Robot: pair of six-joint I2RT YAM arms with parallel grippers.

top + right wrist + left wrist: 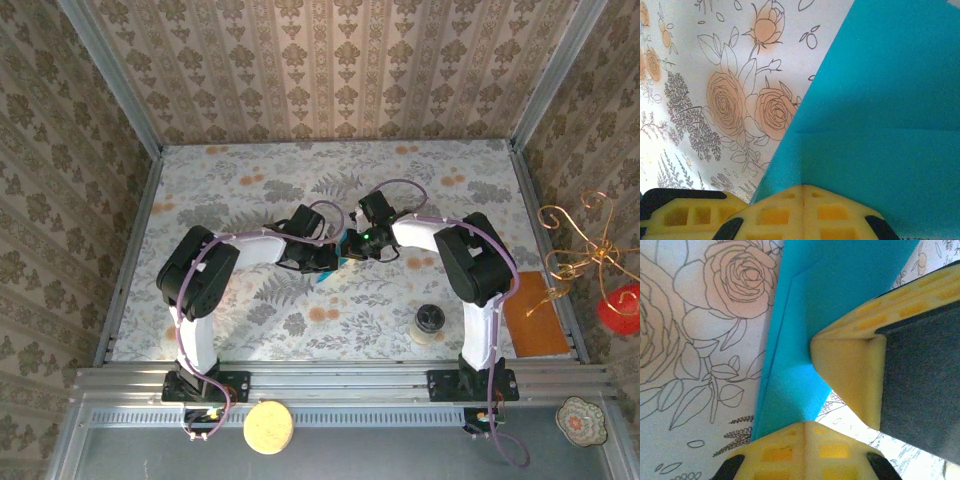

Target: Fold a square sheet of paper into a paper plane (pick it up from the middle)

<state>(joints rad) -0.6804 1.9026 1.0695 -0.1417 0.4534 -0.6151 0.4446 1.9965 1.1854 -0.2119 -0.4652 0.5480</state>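
One square sheet of paper [880, 100], teal, matte and creased, lies near the centre of the counter [250, 180]. Two finger pairs, the left fingers [775, 452] and the right fingers [840, 215], are both closed, with their tips against the sheet.

Nearer than the right pincer [350, 248] and to its right stands a dark pot [430, 320]; farther right lies an orange-brown sheet [537, 315].

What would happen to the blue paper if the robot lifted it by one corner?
The blue paper looks thin, so it would probably droop and bend, not stay flat. It shows a crease, so it likely folds easily and keeps the fold. Probably very light, it may slide on the flowery tablecloth if pushed.
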